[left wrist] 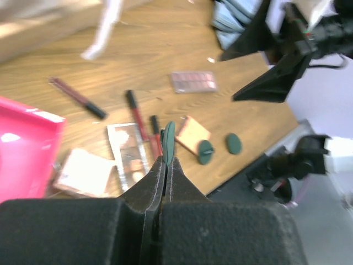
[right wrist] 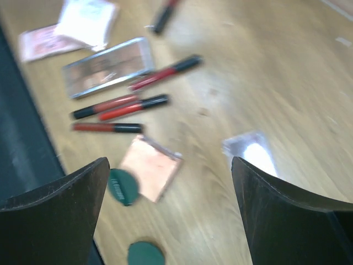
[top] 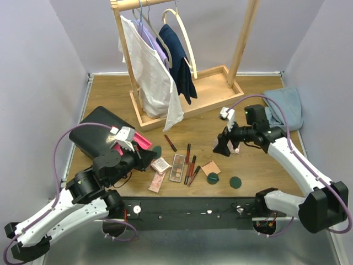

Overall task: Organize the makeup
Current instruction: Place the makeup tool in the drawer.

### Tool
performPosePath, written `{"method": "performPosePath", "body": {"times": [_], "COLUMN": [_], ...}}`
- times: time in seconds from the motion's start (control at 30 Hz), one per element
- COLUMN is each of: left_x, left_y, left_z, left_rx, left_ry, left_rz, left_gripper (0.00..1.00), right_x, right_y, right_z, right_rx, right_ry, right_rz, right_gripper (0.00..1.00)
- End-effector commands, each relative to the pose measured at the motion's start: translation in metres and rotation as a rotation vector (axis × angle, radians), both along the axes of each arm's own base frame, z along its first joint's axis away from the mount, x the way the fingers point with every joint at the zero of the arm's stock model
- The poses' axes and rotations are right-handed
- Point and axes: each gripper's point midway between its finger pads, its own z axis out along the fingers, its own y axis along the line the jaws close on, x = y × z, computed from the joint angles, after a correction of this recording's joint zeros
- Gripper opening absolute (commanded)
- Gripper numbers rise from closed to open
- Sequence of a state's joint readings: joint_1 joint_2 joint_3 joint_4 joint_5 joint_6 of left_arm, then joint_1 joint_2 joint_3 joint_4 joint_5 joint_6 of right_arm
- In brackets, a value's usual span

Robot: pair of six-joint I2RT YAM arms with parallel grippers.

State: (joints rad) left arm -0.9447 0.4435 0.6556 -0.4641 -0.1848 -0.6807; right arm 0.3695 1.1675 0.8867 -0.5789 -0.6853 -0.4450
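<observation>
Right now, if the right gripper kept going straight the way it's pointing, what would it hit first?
Most likely the square peach compact on the wooden table, left of centre in the gap of the open right gripper. Depth is unclear, so it could land on bare wood beside it.

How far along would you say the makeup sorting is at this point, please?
Early. The left hand pinches one green disc near the open pink drawer, where I see nothing stored. The right hand is open and empty. Loose on the table lie palettes, tubes, a peach compact and two more discs.
</observation>
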Motion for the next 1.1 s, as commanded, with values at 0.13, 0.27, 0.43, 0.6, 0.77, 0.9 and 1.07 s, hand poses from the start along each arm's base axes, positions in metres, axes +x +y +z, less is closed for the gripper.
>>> {"method": "performPosePath", "body": {"times": [0.13,0.27,0.43,0.6,0.77,0.9,1.07], "left_x": [0.016,0.021,0.026,0.032,0.038,0.043,0.052], "left_y": [0.059,0.069,0.076,0.079,0.081,0.084,0.083], "left_z": [-0.006,-0.008,-0.011,-0.01,-0.014,-0.02,-0.024], "left_rx": [0.202,0.242,0.254,0.287,0.337,0.37,0.396], "left_ry": [-0.035,-0.045,-0.061,-0.074,-0.074,-0.062,-0.048], "left_rz": [0.227,0.274,0.322,0.354,0.376,0.407,0.416], "left_gripper": [0.0,0.0,0.0,0.0,0.0,0.0,0.0], "right_x": [0.036,0.039,0.04,0.042,0.043,0.045,0.044], "right_y": [-0.041,-0.047,-0.05,-0.053,-0.056,-0.058,-0.058], "right_z": [0.003,-0.001,-0.005,-0.008,-0.009,-0.009,-0.01], "right_rx": [0.021,0.012,-0.003,-0.012,-0.018,-0.019,-0.02], "right_ry": [-0.068,-0.072,-0.073,-0.076,-0.083,-0.087,-0.081], "right_rz": [-0.243,-0.262,-0.269,-0.278,-0.286,-0.291,-0.294], "right_gripper": [0.99,1.0,0.99,1.0,1.0,1.0,1.0]}}
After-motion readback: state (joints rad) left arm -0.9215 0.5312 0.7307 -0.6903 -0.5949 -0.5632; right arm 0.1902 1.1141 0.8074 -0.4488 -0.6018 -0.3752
